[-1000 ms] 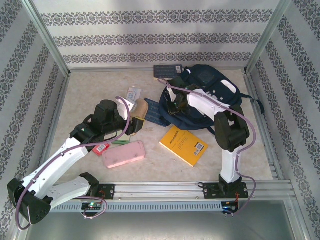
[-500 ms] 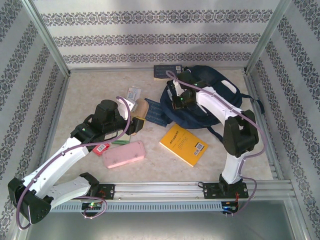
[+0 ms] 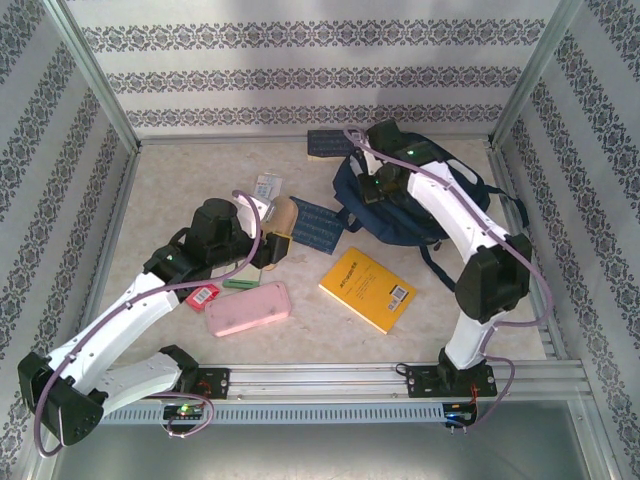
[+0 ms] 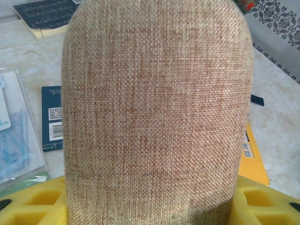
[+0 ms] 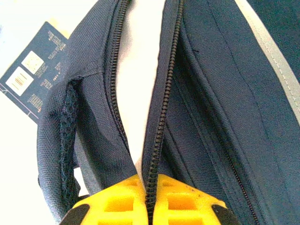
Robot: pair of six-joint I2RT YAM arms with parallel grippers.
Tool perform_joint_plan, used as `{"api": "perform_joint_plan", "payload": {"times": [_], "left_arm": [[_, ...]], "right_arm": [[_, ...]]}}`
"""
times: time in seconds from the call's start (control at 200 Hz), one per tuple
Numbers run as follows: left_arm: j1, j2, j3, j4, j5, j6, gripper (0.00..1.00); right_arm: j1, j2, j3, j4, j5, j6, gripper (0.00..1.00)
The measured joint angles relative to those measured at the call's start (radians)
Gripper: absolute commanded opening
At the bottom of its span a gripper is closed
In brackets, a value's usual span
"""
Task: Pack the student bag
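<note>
The student bag, navy with pale stripes, lies at the back right. My right gripper is over its near-left end. In the right wrist view the yellow fingers are shut on one edge of the bag's open zipper, and a pale gap shows between the two rows of teeth. The bag's fabric spreads to the right. My left gripper is left of centre, shut on a tan woven pouch. That pouch covers most of the left wrist view, between the yellow fingers.
A yellow book and a pink case lie near the front. A blue booklet sits beside the pouch, a dark notebook by the back wall, a clear packet left of centre. Patterned walls enclose the table.
The right arm has swung toward the back wall, taking the bag's zipper edge with it, and the bag's near-left end has lifted. The left arm and its pouch have stayed put.
</note>
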Motion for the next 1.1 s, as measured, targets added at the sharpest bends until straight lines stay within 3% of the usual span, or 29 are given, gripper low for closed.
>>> {"api": "perform_joint_plan", "payload": {"times": [0.065, 0.165, 0.31, 0.455, 0.615, 0.804, 0.974, 1.099], "left_arm": [[0.0, 0.02, 0.011, -0.001, 0.012, -0.024, 0.12], [0.0, 0.055, 0.045, -0.004, 0.041, -0.066, 0.13], [0.0, 0.059, 0.057, -0.003, 0.07, -0.098, 0.13], [0.0, 0.058, 0.056, -0.003, 0.077, -0.098, 0.13], [0.0, 0.054, 0.055, -0.002, 0.087, -0.098, 0.13], [0.0, 0.054, 0.042, 0.0, 0.097, -0.098, 0.13], [0.0, 0.054, 0.038, 0.0, 0.104, -0.098, 0.12], [0.0, 0.054, 0.034, 0.002, 0.106, -0.098, 0.12]], "right_arm": [[-0.014, -0.025, 0.0, -0.013, -0.034, 0.003, 0.0], [-0.048, -0.056, -0.034, 0.005, -0.193, 0.04, 0.0], [-0.048, -0.076, -0.203, 0.123, -0.408, 0.142, 0.0], [-0.029, -0.043, -0.333, 0.208, -0.512, 0.217, 0.05], [-0.023, -0.012, -0.38, 0.278, -0.54, 0.263, 0.0], [-0.023, -0.012, -0.385, 0.315, -0.544, 0.275, 0.18], [-0.023, -0.011, -0.385, 0.346, -0.548, 0.284, 0.19], [-0.023, -0.005, -0.387, 0.369, -0.551, 0.294, 0.14]]}}
